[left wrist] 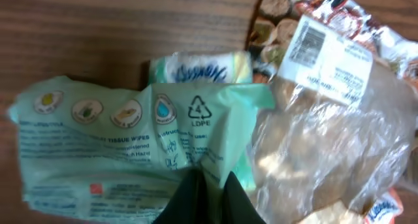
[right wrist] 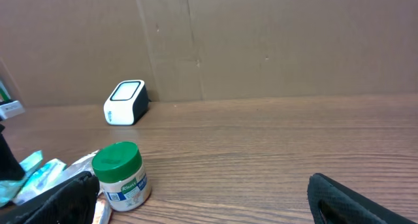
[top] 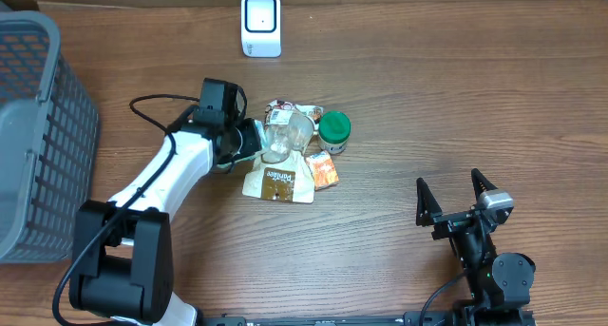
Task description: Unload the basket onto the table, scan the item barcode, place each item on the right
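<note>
The left arm is reaching from the lower left of the overhead frame toward the cluster of goods at frame centre. The left jaws are pinching shut on the wipes pack, a pale green soft pack printed with a recycling mark. In the left wrist view the pack is filling the left and centre of the frame, and the dark fingers are meeting on its lower edge. The pack is sitting at the left edge of the cluster. Whether it is resting on the worktop or is raised off it cannot be told.

A clear bag bearing a white barcode label is lying just right of the pack and touching it.

The right arm is sitting in the lower right of the overhead frame. The right jaws are standing wide, gripping nothing, well apart from the cluster.

The scanner is standing at the upper centre of the overhead frame, well apart from the cluster. A green-lidded jar is standing upright at the cluster's right edge. A brown pouch is lying at its lower edge. A grey basket is occupying the left edge of the frame.
</note>
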Action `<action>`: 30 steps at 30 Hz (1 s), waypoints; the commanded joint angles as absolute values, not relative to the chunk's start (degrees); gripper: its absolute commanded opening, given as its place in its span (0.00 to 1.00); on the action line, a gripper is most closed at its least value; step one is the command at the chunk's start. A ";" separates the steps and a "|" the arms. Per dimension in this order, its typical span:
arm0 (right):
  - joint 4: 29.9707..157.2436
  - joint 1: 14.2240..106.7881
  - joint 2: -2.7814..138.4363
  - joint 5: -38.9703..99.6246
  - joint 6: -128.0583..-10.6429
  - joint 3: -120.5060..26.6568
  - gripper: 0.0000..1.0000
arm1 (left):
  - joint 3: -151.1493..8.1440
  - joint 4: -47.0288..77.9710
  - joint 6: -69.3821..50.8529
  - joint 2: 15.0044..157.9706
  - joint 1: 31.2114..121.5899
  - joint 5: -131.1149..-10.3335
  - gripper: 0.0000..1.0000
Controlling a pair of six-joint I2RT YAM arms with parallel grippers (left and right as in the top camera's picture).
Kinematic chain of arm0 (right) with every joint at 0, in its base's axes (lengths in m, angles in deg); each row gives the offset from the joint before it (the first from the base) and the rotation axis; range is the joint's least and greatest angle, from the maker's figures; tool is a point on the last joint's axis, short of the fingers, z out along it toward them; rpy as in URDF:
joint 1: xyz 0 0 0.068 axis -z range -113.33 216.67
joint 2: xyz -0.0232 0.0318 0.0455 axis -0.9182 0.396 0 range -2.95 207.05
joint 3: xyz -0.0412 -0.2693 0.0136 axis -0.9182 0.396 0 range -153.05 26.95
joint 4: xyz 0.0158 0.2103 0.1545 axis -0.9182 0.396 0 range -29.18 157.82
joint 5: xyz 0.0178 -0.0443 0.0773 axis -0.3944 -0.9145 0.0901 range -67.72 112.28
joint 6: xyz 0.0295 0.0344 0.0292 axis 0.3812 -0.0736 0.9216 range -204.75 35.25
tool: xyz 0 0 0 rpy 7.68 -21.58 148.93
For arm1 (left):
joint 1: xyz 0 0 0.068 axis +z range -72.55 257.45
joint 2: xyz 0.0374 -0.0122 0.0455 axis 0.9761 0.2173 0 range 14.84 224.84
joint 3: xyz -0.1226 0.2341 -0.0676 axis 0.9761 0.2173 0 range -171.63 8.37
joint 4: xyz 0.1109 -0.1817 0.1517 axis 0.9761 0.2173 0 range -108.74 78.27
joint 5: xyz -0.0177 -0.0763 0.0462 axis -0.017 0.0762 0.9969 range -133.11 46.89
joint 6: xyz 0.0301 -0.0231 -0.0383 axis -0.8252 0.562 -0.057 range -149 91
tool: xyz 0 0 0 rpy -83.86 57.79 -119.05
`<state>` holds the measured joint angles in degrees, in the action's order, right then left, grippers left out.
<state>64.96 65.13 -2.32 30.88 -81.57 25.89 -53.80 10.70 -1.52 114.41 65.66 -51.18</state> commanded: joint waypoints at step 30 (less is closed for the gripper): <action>64.77 65.26 -2.78 30.91 -81.59 26.50 1.00 | -87.44 42.15 -10.39 113.25 66.29 -35.43 0.82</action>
<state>64.96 65.13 -2.32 30.88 -81.57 25.89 -79.50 39.48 -2.28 114.50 65.99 -34.75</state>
